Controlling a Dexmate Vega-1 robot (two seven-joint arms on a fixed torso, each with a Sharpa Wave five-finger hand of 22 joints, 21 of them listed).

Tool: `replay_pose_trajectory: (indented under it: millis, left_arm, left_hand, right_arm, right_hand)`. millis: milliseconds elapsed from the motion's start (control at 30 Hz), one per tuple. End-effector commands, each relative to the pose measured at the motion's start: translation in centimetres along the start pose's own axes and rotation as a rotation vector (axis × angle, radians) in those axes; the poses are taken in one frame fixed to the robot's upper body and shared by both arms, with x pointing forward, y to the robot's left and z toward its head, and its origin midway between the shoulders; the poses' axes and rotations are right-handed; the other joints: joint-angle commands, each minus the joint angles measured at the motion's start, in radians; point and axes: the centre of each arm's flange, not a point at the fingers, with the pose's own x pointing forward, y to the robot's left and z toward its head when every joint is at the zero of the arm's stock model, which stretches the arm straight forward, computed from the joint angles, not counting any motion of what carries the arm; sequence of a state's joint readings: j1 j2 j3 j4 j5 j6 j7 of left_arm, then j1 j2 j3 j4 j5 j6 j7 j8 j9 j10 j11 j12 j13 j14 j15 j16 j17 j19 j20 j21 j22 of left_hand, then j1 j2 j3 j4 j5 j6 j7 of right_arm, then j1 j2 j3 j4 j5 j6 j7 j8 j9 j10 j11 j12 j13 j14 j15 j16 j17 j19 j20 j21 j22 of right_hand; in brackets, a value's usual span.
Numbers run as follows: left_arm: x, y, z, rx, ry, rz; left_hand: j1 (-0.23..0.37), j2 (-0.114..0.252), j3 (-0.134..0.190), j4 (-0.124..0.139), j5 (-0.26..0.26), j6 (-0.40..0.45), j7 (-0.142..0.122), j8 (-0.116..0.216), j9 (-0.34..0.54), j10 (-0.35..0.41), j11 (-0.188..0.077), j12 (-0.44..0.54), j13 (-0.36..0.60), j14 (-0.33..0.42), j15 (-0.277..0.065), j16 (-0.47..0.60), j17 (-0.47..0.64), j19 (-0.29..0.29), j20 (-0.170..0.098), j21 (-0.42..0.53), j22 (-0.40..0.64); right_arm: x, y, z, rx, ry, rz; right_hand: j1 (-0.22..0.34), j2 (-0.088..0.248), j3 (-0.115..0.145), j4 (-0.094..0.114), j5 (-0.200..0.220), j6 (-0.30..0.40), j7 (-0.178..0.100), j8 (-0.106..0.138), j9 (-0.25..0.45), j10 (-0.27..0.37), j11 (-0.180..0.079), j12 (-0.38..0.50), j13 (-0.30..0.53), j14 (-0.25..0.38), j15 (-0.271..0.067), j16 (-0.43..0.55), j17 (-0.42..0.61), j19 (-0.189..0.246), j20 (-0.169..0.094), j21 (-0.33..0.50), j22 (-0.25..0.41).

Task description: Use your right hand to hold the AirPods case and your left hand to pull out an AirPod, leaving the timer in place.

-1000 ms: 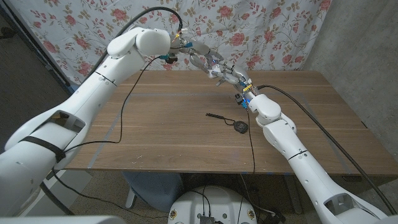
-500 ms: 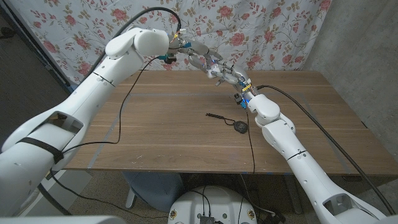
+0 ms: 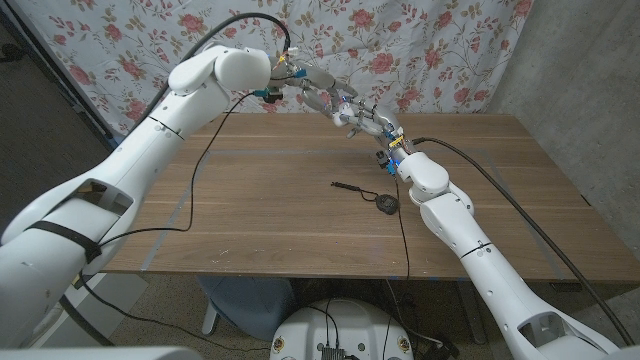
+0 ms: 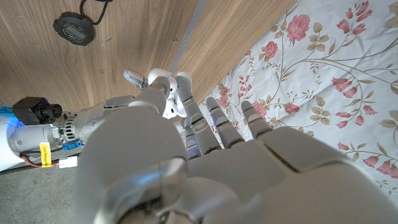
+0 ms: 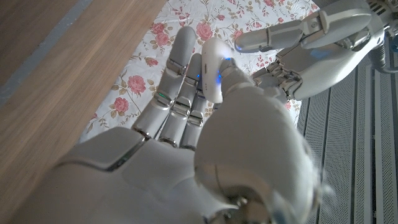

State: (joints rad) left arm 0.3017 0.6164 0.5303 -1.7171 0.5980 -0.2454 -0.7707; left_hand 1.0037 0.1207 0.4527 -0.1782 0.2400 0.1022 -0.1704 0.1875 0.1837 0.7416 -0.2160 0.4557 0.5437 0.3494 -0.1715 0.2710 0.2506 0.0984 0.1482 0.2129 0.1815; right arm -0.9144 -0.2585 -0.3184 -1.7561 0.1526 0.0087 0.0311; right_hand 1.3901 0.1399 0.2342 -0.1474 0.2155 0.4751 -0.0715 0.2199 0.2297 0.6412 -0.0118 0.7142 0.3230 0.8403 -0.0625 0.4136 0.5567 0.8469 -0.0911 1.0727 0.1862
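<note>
Surface [image 3: 280,210] of brown wood carries the work area, backed along its far edge by a floral curtain [image 3: 420,50]. Black cable [image 3: 200,170] from the left arm trails across the surface's left half, and a second cable [image 3: 405,225] runs down beside the right arm. Both hands meet raised above the far edge, close together. Right hand [image 3: 372,125] holds the white AirPods case [image 5: 211,71] between thumb and fingers; the right wrist view shows the case upright against the fingertips. Left hand [image 3: 322,95] reaches toward the case with fingers curled near it; whether it grips an AirPod cannot be told. Timer [image 3: 386,203], black and round with a short strap, lies on the surface just beside the right forearm, well apart from both hands.
</note>
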Motion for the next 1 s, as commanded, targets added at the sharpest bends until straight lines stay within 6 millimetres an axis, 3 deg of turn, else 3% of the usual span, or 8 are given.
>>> replay_pose_trajectory:
  millis: [33, 367, 600, 800, 1000]
  left_arm:
    - [0.2, -0.3, 0.3, 0.007, 0.000, -0.006]
    - [0.4, -0.6, 0.9, 0.028, -0.003, -0.001]
    - [0.4, -0.7, 1.1, 0.023, -0.001, 0.013]
    - [0.2, -0.7, 1.2, 0.034, 0.007, 0.033]
    - [0.4, -0.9, 1.5, 0.042, 0.011, 0.045]
  left_hand:
    - [0.009, -0.010, -0.017, 0.003, -0.005, -0.018, -0.004, -0.006, 0.003, -0.039, 0.001, 0.009, 0.019, -0.031, 0.005, -0.003, 0.008, -0.003, 0.006, -0.007, 0.000]
    - [-0.024, -0.050, -0.055, 0.018, -0.022, -0.033, -0.007, -0.005, 0.003, -0.098, -0.002, 0.013, 0.041, -0.055, 0.015, -0.014, 0.013, -0.006, 0.006, -0.008, 0.001]
    - [-0.010, -0.035, -0.050, 0.015, -0.023, -0.026, -0.002, -0.001, 0.003, -0.095, -0.003, 0.022, 0.049, -0.040, 0.008, -0.008, 0.015, -0.002, 0.009, -0.006, 0.002]
    - [0.033, -0.003, -0.035, 0.004, -0.016, -0.018, 0.008, 0.003, 0.003, -0.079, -0.003, 0.047, 0.065, -0.027, 0.002, -0.004, 0.017, 0.011, 0.008, -0.002, 0.002]
    - [0.046, 0.003, -0.034, 0.003, -0.014, -0.007, 0.009, 0.006, 0.003, -0.073, -0.003, 0.058, 0.073, -0.020, 0.000, -0.001, 0.019, 0.016, 0.008, -0.001, 0.001]
  right_arm:
    - [-0.2, -0.3, 0.1, 0.010, -0.002, -0.016]
    - [-0.7, -0.6, 0.4, 0.017, -0.008, -0.022]
    - [-0.8, -0.6, 0.6, 0.014, -0.015, -0.015]
    - [-0.9, -0.6, 0.7, 0.018, -0.021, -0.013]
    - [-0.9, -0.6, 0.9, 0.019, -0.024, -0.010]
  right_hand:
    - [0.011, 0.001, 0.000, -0.006, 0.008, 0.003, 0.001, -0.004, 0.002, 0.130, -0.126, 0.005, 0.044, 0.053, -0.173, -0.003, 0.003, -0.103, -0.110, 0.007, 0.000]
    - [0.012, 0.001, 0.000, -0.006, 0.009, 0.006, 0.001, -0.004, 0.002, 0.131, -0.124, 0.003, 0.043, 0.054, -0.172, -0.004, 0.005, -0.107, -0.109, 0.014, 0.000]
    - [0.012, 0.000, 0.000, -0.006, 0.009, 0.007, 0.002, -0.004, 0.002, 0.132, -0.124, 0.002, 0.044, 0.054, -0.172, -0.004, 0.006, -0.110, -0.109, 0.019, -0.001]
    - [0.013, 0.000, 0.000, -0.006, 0.009, 0.007, 0.002, -0.004, 0.003, 0.132, -0.126, 0.001, 0.044, 0.054, -0.172, -0.005, 0.007, -0.112, -0.109, 0.023, -0.001]
    - [0.013, 0.000, 0.000, -0.006, 0.010, 0.007, 0.001, -0.005, 0.003, 0.132, -0.124, 0.001, 0.047, 0.054, -0.172, -0.005, 0.007, -0.114, -0.109, 0.027, -0.001]
